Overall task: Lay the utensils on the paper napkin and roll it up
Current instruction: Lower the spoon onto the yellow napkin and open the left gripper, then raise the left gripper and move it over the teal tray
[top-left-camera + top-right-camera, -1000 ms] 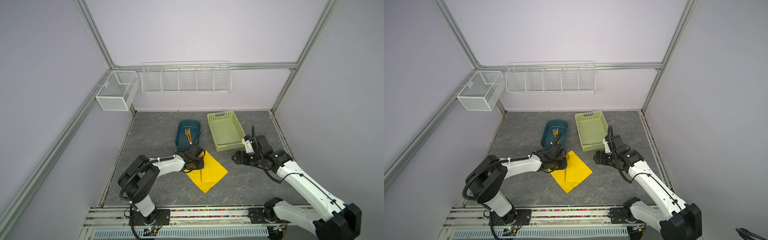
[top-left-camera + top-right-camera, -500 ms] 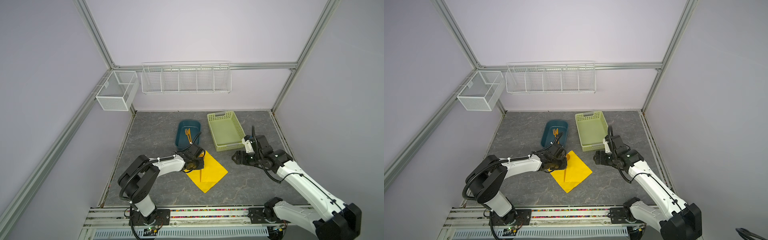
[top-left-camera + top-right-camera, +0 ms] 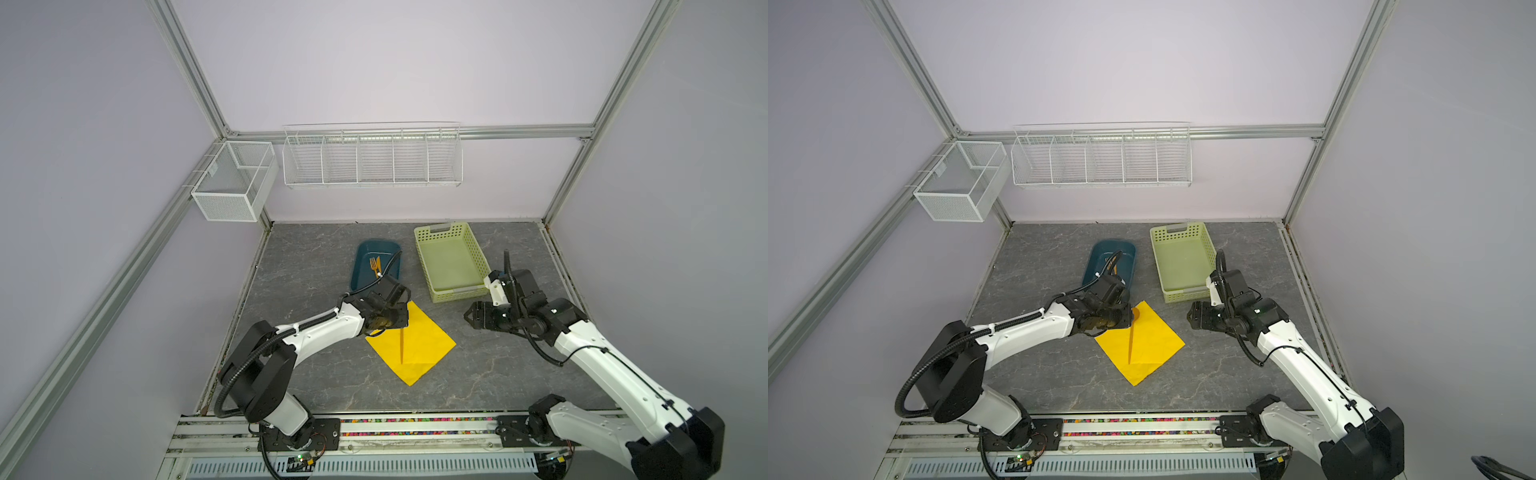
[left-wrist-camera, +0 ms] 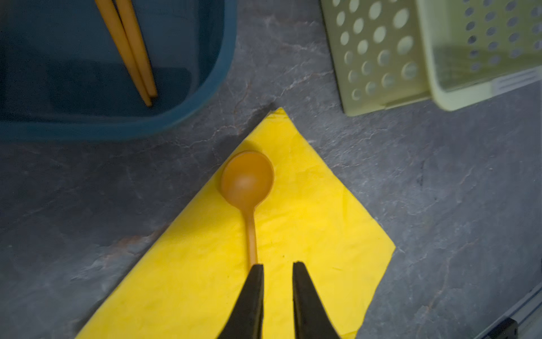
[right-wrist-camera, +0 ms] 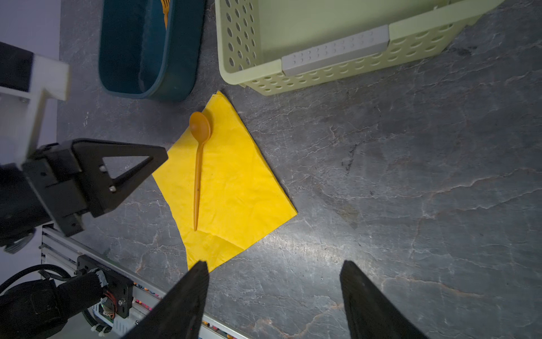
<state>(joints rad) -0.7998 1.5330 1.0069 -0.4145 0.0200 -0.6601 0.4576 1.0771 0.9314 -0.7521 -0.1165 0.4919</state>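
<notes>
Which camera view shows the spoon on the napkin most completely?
The right wrist view: the whole spoon lies unobstructed on the napkin. The left wrist view shows the bowl large, but the left gripper hides the handle end. Both top views show it small.

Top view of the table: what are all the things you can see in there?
spoon: one, orange, on the napkin
napkin: one, yellow, mid-table
tub: one, dark blue, behind napkin
utensils: two, orange, in tub; one a fork
basket: one, pale green, right of tub
wire rack: one, white, back wall
mesh box: one, white, left wall
table: one, grey
left gripper: black, over napkin, slightly open, empty
right gripper: black, right of napkin, open, empty
</notes>
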